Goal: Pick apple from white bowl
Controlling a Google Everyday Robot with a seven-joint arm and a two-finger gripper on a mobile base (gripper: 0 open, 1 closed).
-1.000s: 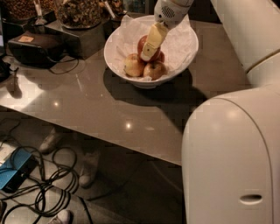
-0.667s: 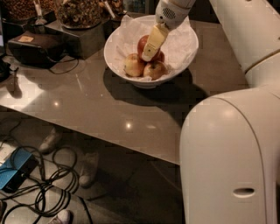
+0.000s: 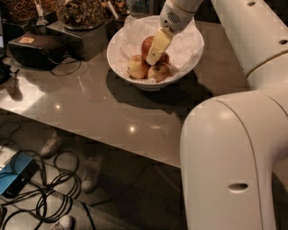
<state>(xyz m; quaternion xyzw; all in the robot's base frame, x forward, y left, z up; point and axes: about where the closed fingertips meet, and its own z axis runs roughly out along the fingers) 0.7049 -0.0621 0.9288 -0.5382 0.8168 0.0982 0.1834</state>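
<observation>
The white bowl, lined with crumpled white paper, stands at the back of the table. The deep red apple lies in its middle. Two smaller yellow-green apples lie in front of it, toward me. My gripper reaches down into the bowl from above right. It sits right against the red apple's right side, and its cream tip covers part of the apple. I cannot tell whether it holds the apple.
A black device with a cable lies at the table's left. Jars of nuts stand behind it. My arm's large white link fills the right foreground. Cables and a blue box lie on the floor.
The arm's near white link has shifted slightly left. The gripper stays in the bowl by the red apple.
</observation>
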